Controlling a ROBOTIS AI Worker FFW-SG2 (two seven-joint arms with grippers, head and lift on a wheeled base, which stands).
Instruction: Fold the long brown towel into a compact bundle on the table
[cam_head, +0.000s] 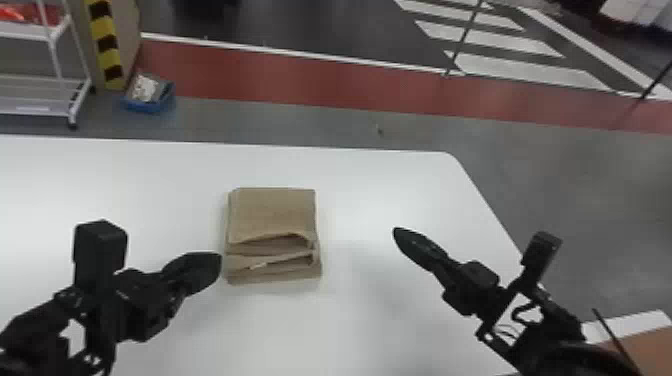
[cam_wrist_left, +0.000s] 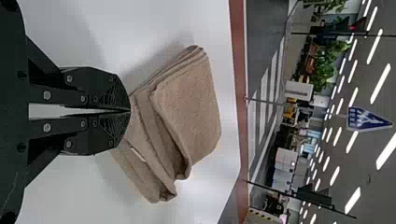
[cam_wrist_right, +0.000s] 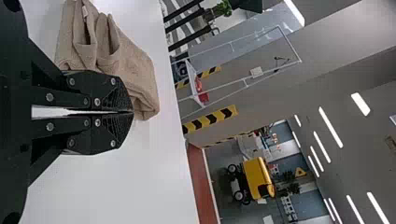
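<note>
L gripper is hanging just beside the brown towel, off its left side, level w/ its near half. L fingers are meeting tip to tip and holding nothing. R gripper is hanging well apart, off the towel's right side; R fingers are likewise pressing together, w/ nothing btwn them.

Ref. item: brown towel. It is lying on the table btwn both grippers, already forming a thick, roughly square stack. Its slightly longer axis is prob. running near-to-far. Fold openings are running left-right across the near half; a smooth top panel is covering the far half. A small white tag is poking out among the near layers.

Key relation: from the L fingertips, the towel is lying immediately to the right, its bulk extending farther out. From the R fingertips, it is lying to the left, across a gap. L arm is therefore sitting nearer. Contact at L: cannot tell.

Est. status: folding is looking nearly complete. Next move, if tidying, is prob. calling for L to nudge the near-left layers square. Caution: pushing rightward w/o R bracing is risking sliding the stack or skewing loose layers. If finishing, L is needing to clear leftward, w/o snagging an edge.
</note>
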